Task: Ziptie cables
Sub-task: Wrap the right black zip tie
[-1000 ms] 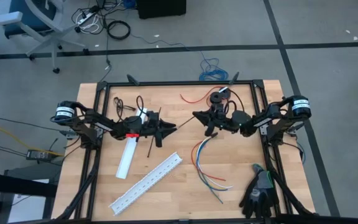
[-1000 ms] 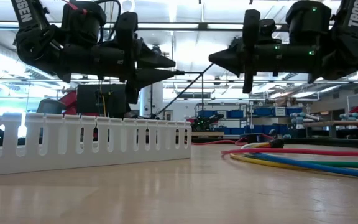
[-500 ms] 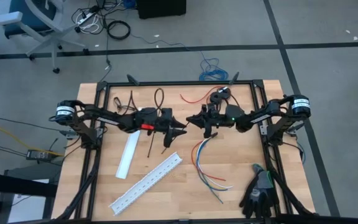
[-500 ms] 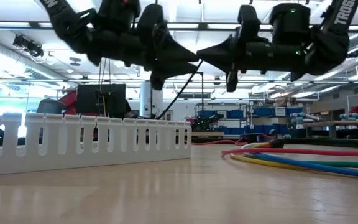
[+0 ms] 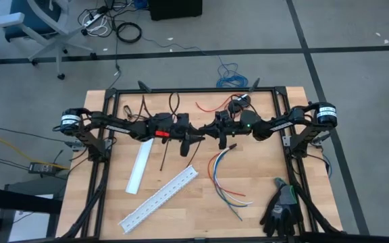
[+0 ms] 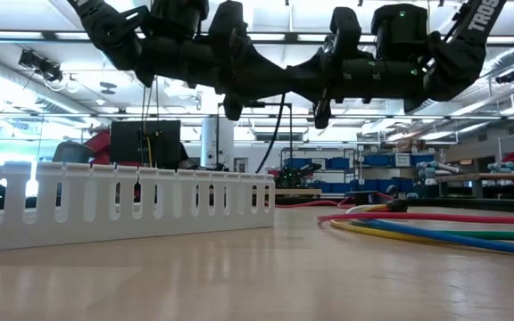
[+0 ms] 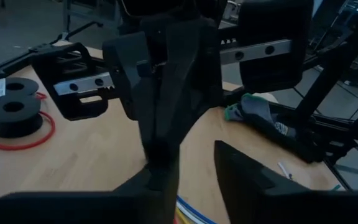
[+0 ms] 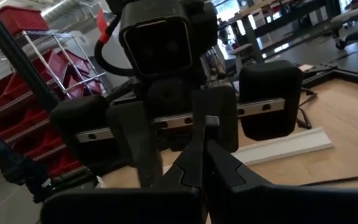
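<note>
Currently, from left to right:
Left gripper (image 5: 196,138): hovering above the desk (image 5: 262,172) centre, tip to tip with the right gripper; jaws parted around the right gripper's tips; nothing seen grasped.
Right gripper (image 5: 211,128): hovering mid-desk, fingers clenched.
Cables (image 5: 223,177): lying on the desk below the right gripper, untouched.
</note>
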Available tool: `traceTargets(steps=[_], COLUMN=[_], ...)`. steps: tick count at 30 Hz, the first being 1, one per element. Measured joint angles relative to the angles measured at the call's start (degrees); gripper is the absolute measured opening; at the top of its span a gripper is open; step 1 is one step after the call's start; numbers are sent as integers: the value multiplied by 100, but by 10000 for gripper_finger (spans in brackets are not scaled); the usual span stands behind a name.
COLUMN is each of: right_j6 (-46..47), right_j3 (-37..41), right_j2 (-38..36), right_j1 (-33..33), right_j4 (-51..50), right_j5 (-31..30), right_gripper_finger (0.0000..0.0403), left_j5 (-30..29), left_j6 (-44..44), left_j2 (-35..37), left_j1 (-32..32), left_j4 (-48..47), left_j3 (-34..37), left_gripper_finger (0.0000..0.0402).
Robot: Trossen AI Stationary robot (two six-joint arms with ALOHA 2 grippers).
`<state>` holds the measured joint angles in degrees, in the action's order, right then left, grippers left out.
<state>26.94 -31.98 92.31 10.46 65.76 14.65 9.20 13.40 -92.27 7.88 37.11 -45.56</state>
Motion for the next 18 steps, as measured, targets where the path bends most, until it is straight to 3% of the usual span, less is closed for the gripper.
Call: traceTargets(steps=[6,18], right_j6=[4,-35], right_j3=[-3,-1], right_j2=[-4,-2], right_j1=[-2,-9], right_j4=[107,298], right_j5=[10,-91], right_gripper_finger=[0,18], left_j5=[-225,-333], left_j6=[-143,-271], left_j2=[0,0], left_j1=[11,11], left_j4=[54,99], left_j3=[0,0], left_gripper_finger=[13,2])
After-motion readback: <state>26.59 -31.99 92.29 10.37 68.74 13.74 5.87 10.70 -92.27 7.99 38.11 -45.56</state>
